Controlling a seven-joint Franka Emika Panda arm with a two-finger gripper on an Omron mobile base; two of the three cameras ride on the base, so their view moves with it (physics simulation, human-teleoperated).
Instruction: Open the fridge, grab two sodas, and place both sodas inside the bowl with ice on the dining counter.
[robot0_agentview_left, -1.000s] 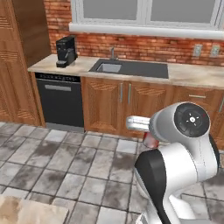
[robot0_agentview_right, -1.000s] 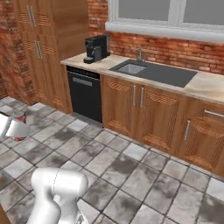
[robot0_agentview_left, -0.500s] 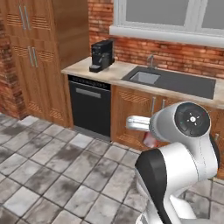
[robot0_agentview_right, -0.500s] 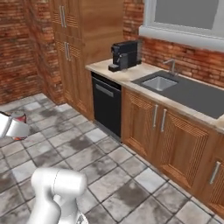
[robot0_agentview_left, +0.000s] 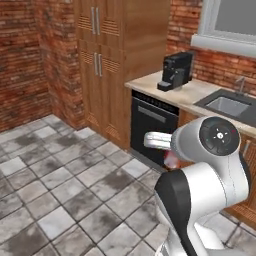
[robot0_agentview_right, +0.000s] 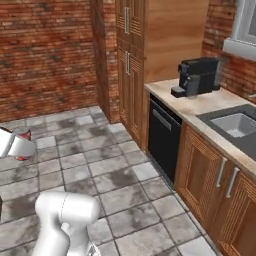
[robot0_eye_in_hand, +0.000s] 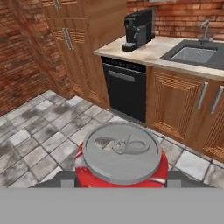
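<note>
Pincer: the pincer (robot0_eye_in_hand: 120, 181) is closed around a red soda can (robot0_eye_in_hand: 121, 158), one dark finger on each side of it.
Soda can: it stands up straight in the pincer, silver top with a pull tab facing the hand camera. From the left base view a bit of red (robot0_agentview_left: 171, 160) peeks out behind the white arm. From the right base view the can (robot0_agentview_right: 22, 136) shows at the far left, high over the floor.
Floor: grey stone tiles (robot0_agentview_left: 65, 185) lie under the can.
Surface: a pale worktop (robot0_agentview_right: 200, 105) sits on wooden cabinets, well apart from the can.
On the surface: a black coffee machine (robot0_agentview_left: 175, 71) and a grey sink (robot0_eye_in_hand: 194, 54).
Below it: a black dishwasher (robot0_eye_in_hand: 125, 89).
Wall: red brick (robot0_agentview_right: 47, 55), next to a tall wooden cupboard (robot0_agentview_left: 107, 65).
</note>
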